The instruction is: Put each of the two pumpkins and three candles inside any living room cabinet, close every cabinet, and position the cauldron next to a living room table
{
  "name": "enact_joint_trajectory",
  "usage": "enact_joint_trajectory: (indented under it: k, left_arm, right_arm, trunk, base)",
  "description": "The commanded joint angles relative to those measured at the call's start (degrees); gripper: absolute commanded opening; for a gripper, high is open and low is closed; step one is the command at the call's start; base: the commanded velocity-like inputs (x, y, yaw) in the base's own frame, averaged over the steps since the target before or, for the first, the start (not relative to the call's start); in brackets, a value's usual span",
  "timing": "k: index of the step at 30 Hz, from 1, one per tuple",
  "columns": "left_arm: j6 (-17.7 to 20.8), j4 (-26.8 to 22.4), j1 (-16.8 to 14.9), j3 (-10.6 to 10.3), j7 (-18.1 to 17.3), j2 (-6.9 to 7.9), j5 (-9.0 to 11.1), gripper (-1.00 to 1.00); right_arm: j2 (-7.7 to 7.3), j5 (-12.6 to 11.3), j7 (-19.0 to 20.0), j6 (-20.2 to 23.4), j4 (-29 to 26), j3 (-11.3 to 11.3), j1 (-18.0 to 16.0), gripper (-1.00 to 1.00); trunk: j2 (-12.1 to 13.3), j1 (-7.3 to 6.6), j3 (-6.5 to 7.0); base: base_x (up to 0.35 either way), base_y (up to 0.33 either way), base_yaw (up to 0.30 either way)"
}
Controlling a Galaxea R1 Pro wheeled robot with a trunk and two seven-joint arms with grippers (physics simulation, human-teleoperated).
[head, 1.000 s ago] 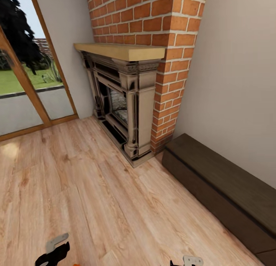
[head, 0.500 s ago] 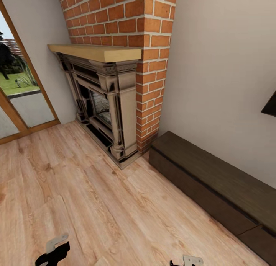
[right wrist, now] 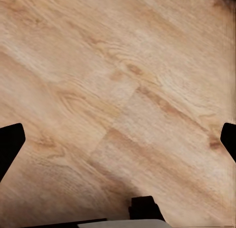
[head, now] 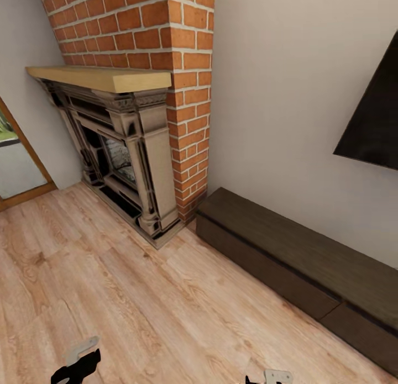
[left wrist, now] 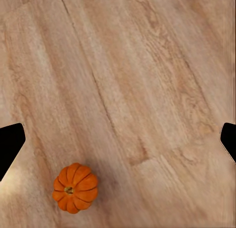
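Note:
A small orange ribbed pumpkin [left wrist: 75, 187] sits on the wooden floor below my left gripper [left wrist: 118, 142]. That gripper is open, its dark fingertips [left wrist: 10, 144] far apart, and it is well above the pumpkin without touching it. In the head view the left gripper [head: 77, 363] pokes in at the bottom edge. The long low dark-brown cabinet [head: 287, 251] runs along the right wall, its fronts flush. My right gripper [right wrist: 118, 139] is open over bare floor, and the right gripper [head: 271, 377] also peeks in at the head view's bottom. The candles, cauldron and table are out of view.
A brick chimney with an ornate fireplace [head: 119, 152] and a pale wooden mantel [head: 99, 77] stands at the left, just beside the cabinet's end. A dark flat screen [head: 376, 119] hangs on the wall above the cabinet. A glass door's frame [head: 22, 163] edges the far left.
The whole head view has swung to the right: the window and fireplace slid left, and more of the cabinet and the dark screen came in. Both grippers keep their place in the picture.

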Motion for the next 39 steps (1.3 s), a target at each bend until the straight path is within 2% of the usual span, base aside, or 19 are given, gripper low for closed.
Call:
enact_joint_trajectory:
  k: [1,39]
  left_arm:
    - [-0.1,-0.1,0.0,-0.5,0.3,0.05,0.4,1.00]
    - [-0.1,-0.1,0.1,-0.5,0.3,0.05,0.4,1.00]
  right_arm:
    - [0.02,-0.3,-0.3,-0.1,0.0,0.5,0.0,1.00]
    - [0.06,-0.3,-0.3,-0.1,0.0,0.5,0.0,1.00]
  trunk:
    - [0.0,0.00,-0.03]
    - [0.0,0.00,0.94]
  base:
    - [0.000,0.080,-0.279]
    - [0.000,0.030,-0.279]
